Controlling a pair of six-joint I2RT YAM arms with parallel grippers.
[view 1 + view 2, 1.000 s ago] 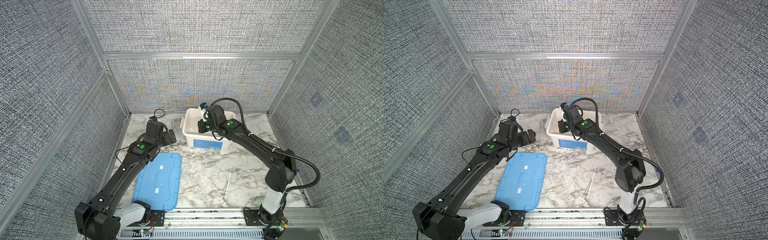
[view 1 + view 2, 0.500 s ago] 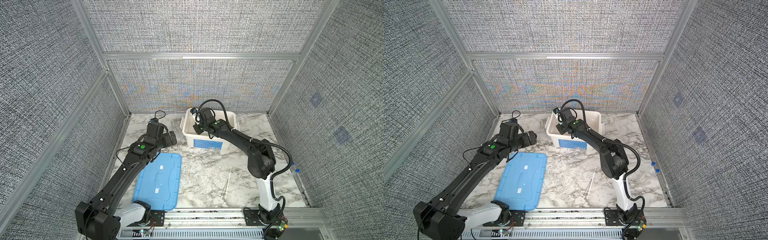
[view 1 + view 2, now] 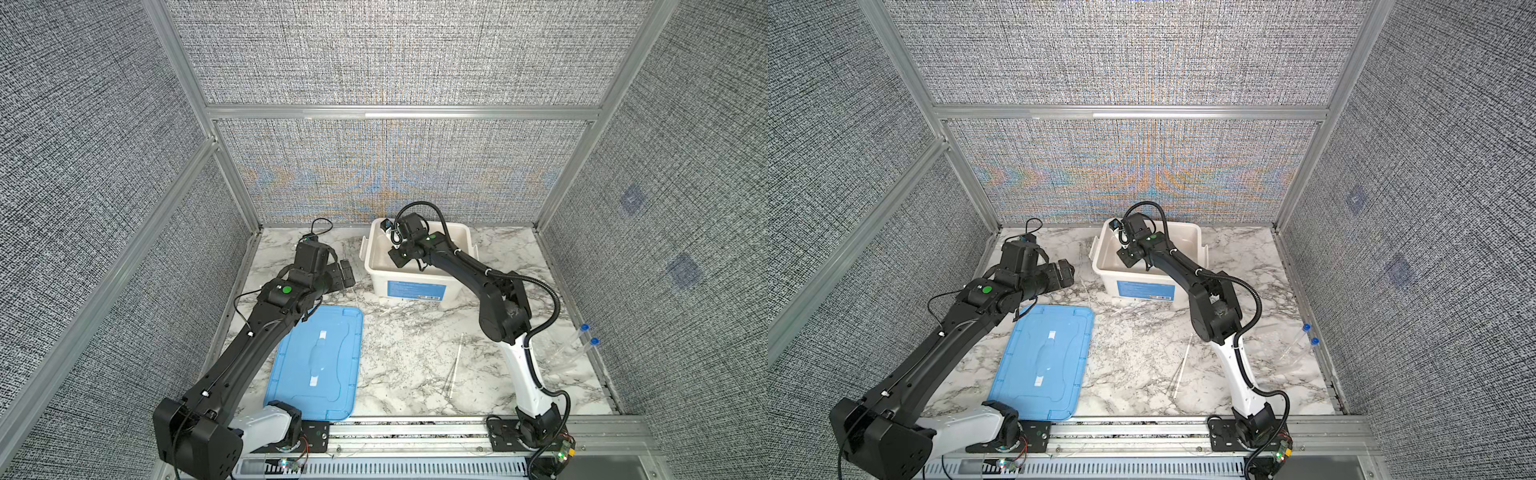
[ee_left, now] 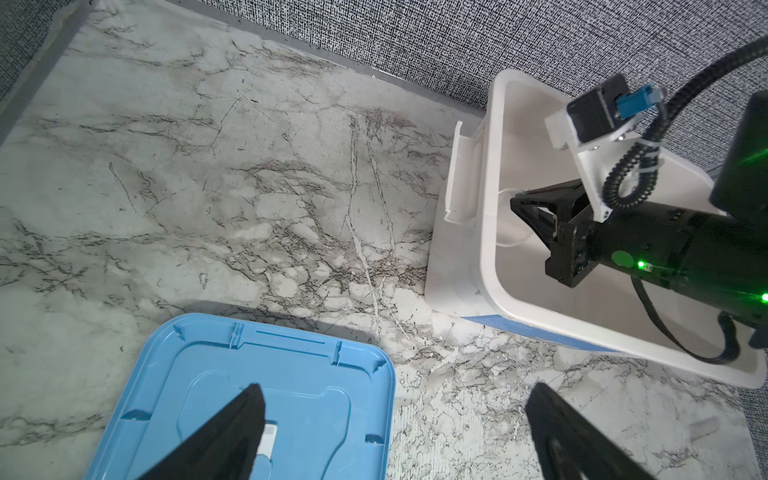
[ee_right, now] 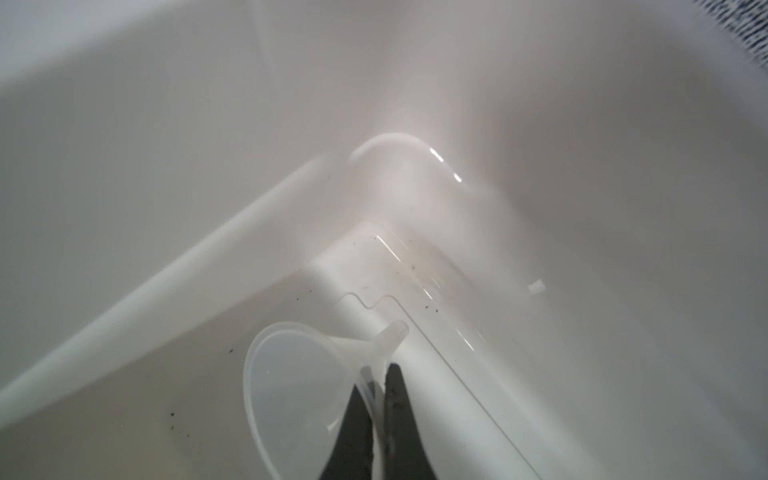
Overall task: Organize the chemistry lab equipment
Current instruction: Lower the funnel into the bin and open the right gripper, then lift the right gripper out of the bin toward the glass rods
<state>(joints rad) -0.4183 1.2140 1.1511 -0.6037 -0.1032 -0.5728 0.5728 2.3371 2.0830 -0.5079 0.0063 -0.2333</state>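
The right pincer (image 5: 377, 376) is clamped on a clear funnel (image 5: 291, 374) inside the white tub (image 3: 380, 286); the left pincer (image 4: 395, 390) stands wide apart above the desk (image 4: 208, 187).

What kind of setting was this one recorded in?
Probably a purpose-built robot test cell, not a working lab: grey woven wall panels in aluminium framing enclose a marble-patterned tabletop, with the black left arm and right arm bolted to a metal rail along its front.
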